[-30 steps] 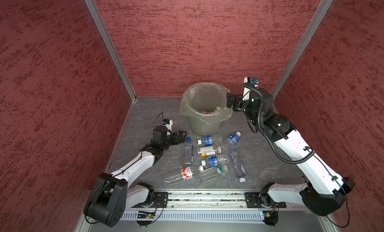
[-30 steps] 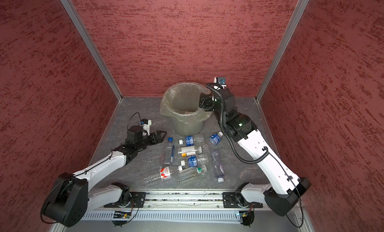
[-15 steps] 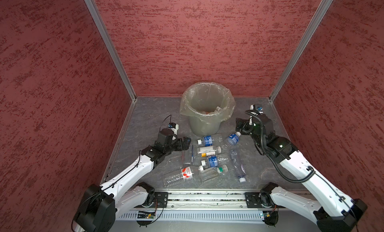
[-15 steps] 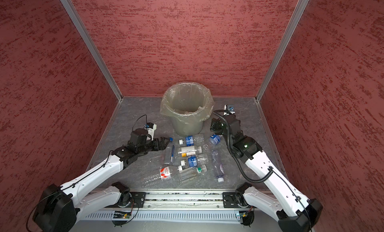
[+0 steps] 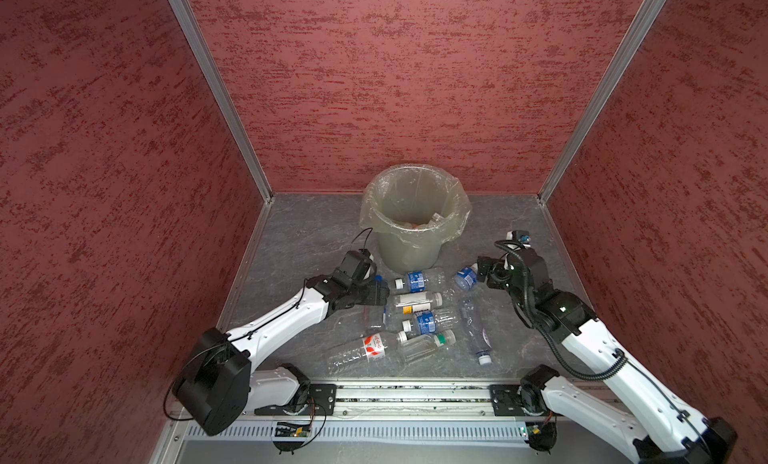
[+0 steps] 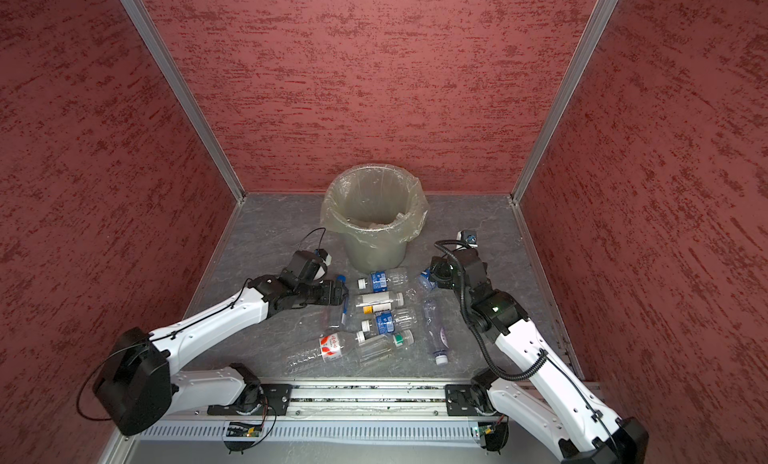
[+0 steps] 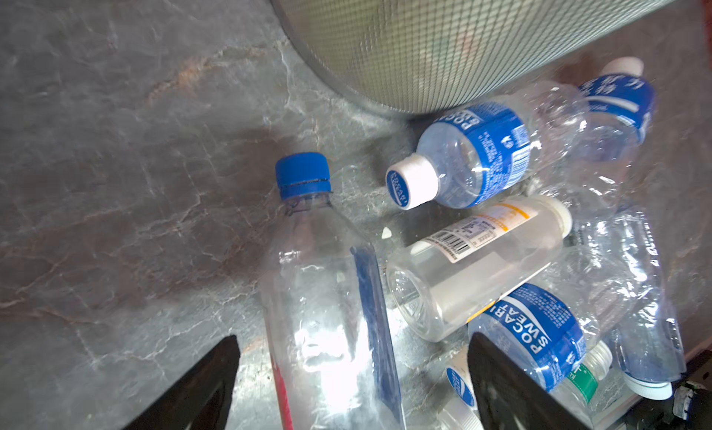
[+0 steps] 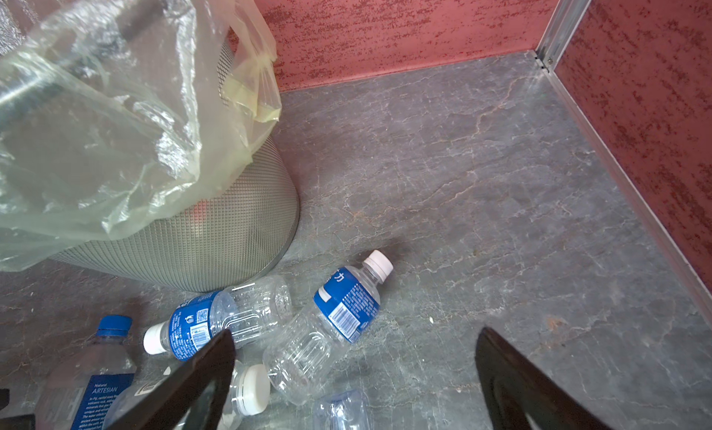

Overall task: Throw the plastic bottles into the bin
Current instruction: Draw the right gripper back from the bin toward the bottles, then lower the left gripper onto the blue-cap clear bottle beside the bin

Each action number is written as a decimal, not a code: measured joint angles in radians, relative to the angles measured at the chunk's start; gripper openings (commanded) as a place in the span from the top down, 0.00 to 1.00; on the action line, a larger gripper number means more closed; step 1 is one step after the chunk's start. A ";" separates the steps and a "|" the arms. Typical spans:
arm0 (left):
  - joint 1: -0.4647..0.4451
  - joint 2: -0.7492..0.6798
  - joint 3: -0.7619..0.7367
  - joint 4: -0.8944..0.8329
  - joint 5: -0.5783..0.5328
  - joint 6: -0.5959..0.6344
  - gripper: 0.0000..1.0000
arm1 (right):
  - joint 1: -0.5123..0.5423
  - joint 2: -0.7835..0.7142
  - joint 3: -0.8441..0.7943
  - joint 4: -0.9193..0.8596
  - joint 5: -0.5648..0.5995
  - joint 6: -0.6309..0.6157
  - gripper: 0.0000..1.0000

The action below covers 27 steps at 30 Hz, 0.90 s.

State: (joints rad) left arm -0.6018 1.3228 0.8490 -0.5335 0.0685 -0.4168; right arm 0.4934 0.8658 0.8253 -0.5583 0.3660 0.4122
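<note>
We observe the left gripper [image 7: 352, 339] spread astride the blue-capped bottle [image 7: 308, 235], the right gripper [image 8: 354, 331] spread near the bin [image 8: 200, 239].

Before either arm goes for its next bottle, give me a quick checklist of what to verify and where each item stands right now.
1. Left tool open: ok, jaws spread wide.
2. Blue-capped bottle between its fingers: ok, lying lengthwise in the gap.
3. Left tool clear of neighbours: cannot tell, one finger overlaps a Pocari Sweat bottle in the wrist view.
4. Right tool open: ok.
5. White-capped blue-label bottle lined up with it: ok, though nearer one finger.
6. Bin mouth unobstructed: ok, neither arm is over it.
</note>
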 measured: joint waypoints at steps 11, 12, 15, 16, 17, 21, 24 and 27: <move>-0.003 0.181 0.163 -0.220 0.001 0.022 0.07 | -0.019 -0.033 -0.044 -0.018 -0.008 0.033 0.01; -0.006 0.180 0.153 -0.225 0.001 0.020 0.08 | -0.020 -0.038 -0.044 -0.018 -0.008 0.034 0.01; -0.021 0.179 0.126 -0.227 -0.004 0.007 0.08 | -0.026 -0.041 -0.044 -0.015 -0.016 0.034 0.01; -0.029 0.179 0.119 -0.227 -0.007 0.003 0.09 | -0.028 -0.040 -0.045 -0.014 -0.021 0.034 0.01; -0.036 0.179 0.116 -0.227 -0.011 -0.002 0.10 | -0.031 -0.039 -0.046 -0.014 -0.024 0.034 0.01; -0.062 0.194 0.117 -0.221 -0.024 -0.017 0.13 | -0.039 -0.039 -0.060 -0.011 -0.033 0.034 0.01; -0.067 0.230 0.120 -0.216 -0.034 -0.022 0.16 | -0.043 -0.041 -0.072 -0.007 -0.037 0.034 0.01; -0.066 0.265 0.124 -0.218 -0.048 -0.022 0.18 | -0.045 -0.041 -0.079 -0.007 -0.042 0.037 0.01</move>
State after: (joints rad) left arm -0.6682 1.5879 0.9726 -0.7513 0.0204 -0.4385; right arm 0.4480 0.8246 0.7467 -0.5652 0.3241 0.4492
